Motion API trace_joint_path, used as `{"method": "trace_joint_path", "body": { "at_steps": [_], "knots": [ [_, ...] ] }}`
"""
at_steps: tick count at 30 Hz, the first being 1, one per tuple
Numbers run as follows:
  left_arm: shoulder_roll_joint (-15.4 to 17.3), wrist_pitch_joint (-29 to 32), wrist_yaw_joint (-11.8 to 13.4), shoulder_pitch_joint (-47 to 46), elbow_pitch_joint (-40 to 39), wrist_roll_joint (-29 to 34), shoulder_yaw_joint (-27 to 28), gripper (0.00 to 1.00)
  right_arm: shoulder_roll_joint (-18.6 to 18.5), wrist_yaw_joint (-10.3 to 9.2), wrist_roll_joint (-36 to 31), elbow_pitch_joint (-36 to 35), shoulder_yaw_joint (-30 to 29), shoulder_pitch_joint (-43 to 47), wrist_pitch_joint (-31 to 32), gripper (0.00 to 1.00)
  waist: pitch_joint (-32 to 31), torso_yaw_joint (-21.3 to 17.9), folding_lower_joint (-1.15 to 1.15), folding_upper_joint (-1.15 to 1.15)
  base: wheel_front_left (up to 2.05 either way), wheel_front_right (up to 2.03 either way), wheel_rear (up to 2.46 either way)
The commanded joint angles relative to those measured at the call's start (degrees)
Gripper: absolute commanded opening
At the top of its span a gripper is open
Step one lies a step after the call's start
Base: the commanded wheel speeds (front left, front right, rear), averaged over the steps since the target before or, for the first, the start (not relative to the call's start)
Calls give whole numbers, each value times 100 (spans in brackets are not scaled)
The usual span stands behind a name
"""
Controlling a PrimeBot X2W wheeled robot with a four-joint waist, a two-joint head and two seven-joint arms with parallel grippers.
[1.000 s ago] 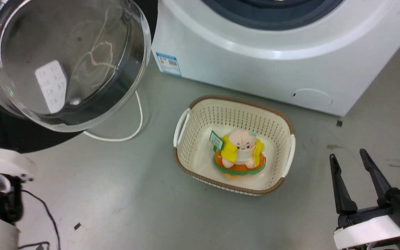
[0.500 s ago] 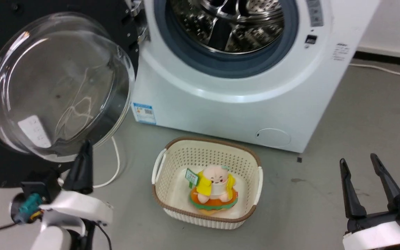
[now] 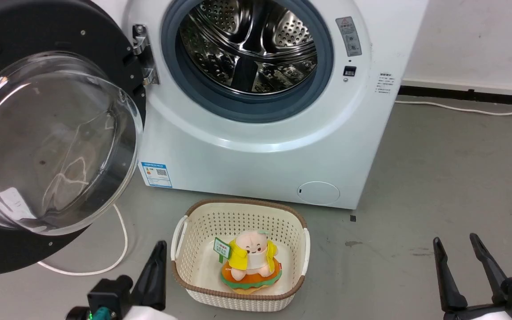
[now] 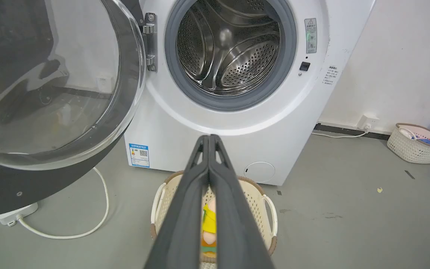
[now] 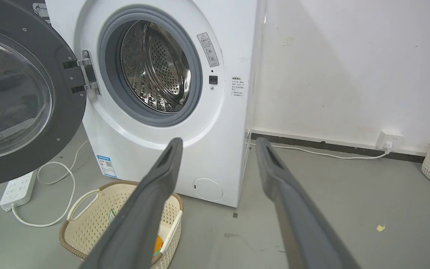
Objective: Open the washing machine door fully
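— The washing machine door (image 3: 51,142): is anything holding it? Start close in.

— Nothing is. Nearest, the left gripper (image 4: 209,140) hangs low over the floor, its two fingers pressed together and empty. The right gripper (image 3: 455,240) sits off to the right, fingers parted, also empty. Neither touches the door.

— And past them?

— A basket (image 3: 238,206) with a plush toy (image 3: 249,260) in it stands on the floor, just in front of the washing machine (image 3: 260,155). Then comes the door, hanging from its hinge (image 3: 142,53) on the machine's left side. It is swung out wide, with its glass bowl facing the robot. Beyond it the drum (image 3: 247,49) lies fully exposed.

— So which step is this?

— I judge the opening done, or nearly so. If the hinge has travel left, the next move calls for the left gripper to rise to the door's rim and push it further back. It would need to stay clear of the basket and the white cable (image 3: 120,240) beneath.
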Motion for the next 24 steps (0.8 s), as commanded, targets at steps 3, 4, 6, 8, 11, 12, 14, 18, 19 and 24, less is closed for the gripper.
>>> {"method": "trace_joint_path", "body": {
  "at_steps": [3,4,6,8,11,12,14,18,19,24],
  "knots": [
    [17,-65,62,103,46,93,-53,0,26,5,100,105,33,84,-1,100,-11,-36,1,0,0,0,0],
    [33,-71,56,106,81,135,-102,0,26,5,116,166,56,98,19,100,-14,-42,1,0,0,0,0],
    [57,-75,52,94,120,185,-149,0,26,5,127,213,75,101,18,100,-16,-45,1,0,0,0,0],
    [76,-78,75,79,161,229,-172,73,26,5,143,249,84,96,17,100,-18,-49,1,0,0,0,0],
    [74,-89,120,58,192,280,-203,100,27,5,158,281,91,78,13,100,-20,-59,1,0,0,0,0],
    [67,-92,129,55,197,284,-213,100,27,5,166,287,93,71,12,100,-18,-62,1,0,0,0,0],
    [64,-95,137,48,211,291,-231,100,27,5,178,295,94,61,8,100,-16,-64,1,0,0,0,0],
    [58,-103,161,9,220,314,-286,100,27,5,195,313,99,53,-6,100,-27,-59,1,0,0,0,0],
    [58,-102,168,3,215,319,-294,100,27,5,199,316,99,51,-7,100,-29,-59,1,0,0,0,0],
    [65,-102,199,-27,176,319,-307,100,27,5,206,314,101,33,-5,100,-34,-57,1,0,0,0,0]
  ]
}}
